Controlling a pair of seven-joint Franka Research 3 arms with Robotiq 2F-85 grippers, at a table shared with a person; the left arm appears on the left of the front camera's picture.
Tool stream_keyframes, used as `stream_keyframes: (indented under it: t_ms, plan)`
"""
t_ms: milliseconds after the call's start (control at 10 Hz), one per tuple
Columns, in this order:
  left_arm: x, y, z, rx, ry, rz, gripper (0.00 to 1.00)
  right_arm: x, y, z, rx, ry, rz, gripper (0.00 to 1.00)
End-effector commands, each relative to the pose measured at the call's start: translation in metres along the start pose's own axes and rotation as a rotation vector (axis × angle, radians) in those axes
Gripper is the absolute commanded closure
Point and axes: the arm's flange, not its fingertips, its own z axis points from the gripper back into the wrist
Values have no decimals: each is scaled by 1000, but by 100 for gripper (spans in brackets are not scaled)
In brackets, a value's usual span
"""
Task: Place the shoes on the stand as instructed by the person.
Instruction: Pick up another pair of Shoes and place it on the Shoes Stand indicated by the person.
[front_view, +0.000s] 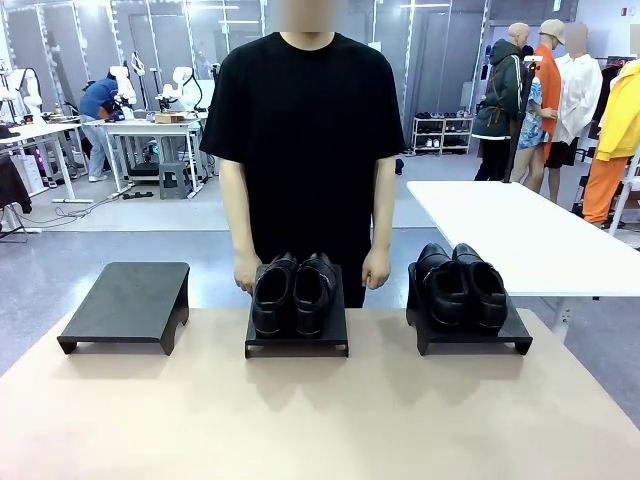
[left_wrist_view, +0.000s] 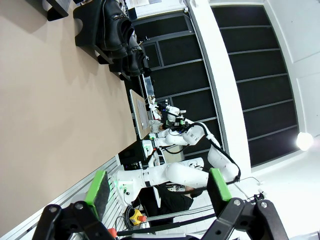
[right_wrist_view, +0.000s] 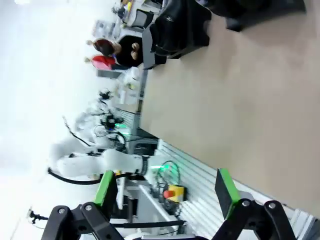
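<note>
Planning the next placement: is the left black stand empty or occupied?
Empty. The flat black stand on the left has a bare top; both glossy black shoe pairs sit on other stands.

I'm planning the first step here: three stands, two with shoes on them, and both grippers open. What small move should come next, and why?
Probably wait for the person's cue. Their hands rest by the middle pair, pointing nowhere; the left stand is bare, the right pair sits on its stand, and the left gripper and right gripper hold nothing.

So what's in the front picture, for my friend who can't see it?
Three black stands sit on a tan table; the middle and right ones each hold a pair of shiny black shoes. A person in black stands behind them.
</note>
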Motion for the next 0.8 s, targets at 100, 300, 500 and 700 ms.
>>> stream_keyframes:
  t_ms: [100, 300, 500, 700]
  plan:
    - [0, -2, 1, -12, -4, -10, 0, -19, -65, 22, 90, -36, -33, 0]
    - [0, -2, 1, -12, -4, -10, 0, -32, -74, 21, 98, -56, -9, 0]
    - [0, -2, 1, -12, -4, -10, 0, -40, -75, 19, 82, -45, -54, 0]
    - [0, -2, 1, -12, -4, -10, 0, -40, -75, 19, 82, -45, -54, 0]
